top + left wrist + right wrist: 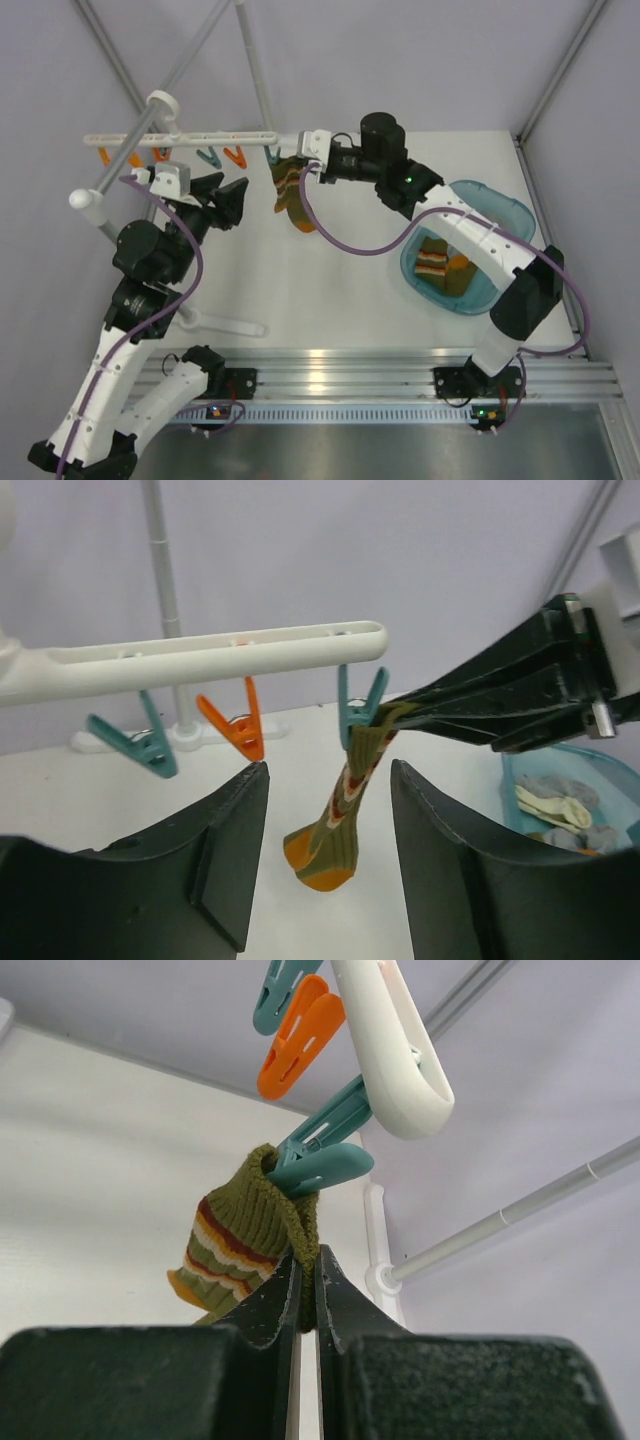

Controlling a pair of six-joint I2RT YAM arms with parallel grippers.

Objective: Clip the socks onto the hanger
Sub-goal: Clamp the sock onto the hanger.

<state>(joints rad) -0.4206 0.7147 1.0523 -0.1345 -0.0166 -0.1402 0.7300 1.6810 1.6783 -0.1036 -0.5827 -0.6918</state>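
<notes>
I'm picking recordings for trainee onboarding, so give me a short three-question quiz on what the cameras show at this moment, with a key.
1. True or false: the left gripper has its fingers shut on the olive-brown striped fabric sock.
2. What colour is the small plastic clip at the sock's cuff, under the long white plastic hanger bar? A orange; B teal; C white.
3. Fill in: the right gripper pinches the sock by its ____.

Key: 1 false, its fingers stand open, apart from the sock; 2 B; 3 cuff.
</notes>
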